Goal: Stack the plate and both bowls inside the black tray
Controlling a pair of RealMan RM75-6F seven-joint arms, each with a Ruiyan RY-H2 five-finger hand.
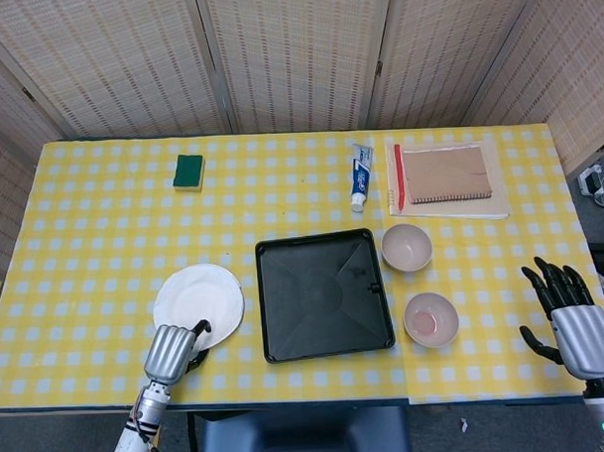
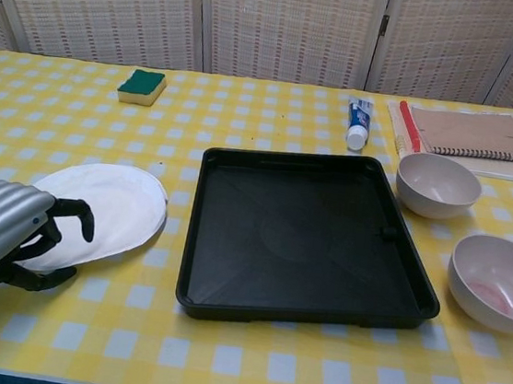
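White plate (image 1: 199, 305) lies lower left of frame, just left of the black tray (image 1: 324, 295) at centre. Left hand (image 1: 173, 351) sits at the plate's near edge, fingers (image 2: 67, 214) curled over the rim; whether it actually grips the plate, cannot tell. Two bowls right of tray: far bowl (image 1: 407, 247), near bowl (image 1: 431, 319) with pinkish inside. Right hand (image 1: 577, 325) at lower right, fingers spread, empty.

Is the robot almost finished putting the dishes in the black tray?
No, it's only starting. The black tray holds nothing yet. The left hand is at the near edge of the white plate, which lies flat on the table. Both bowls sit right of the tray, and the right hand is open.
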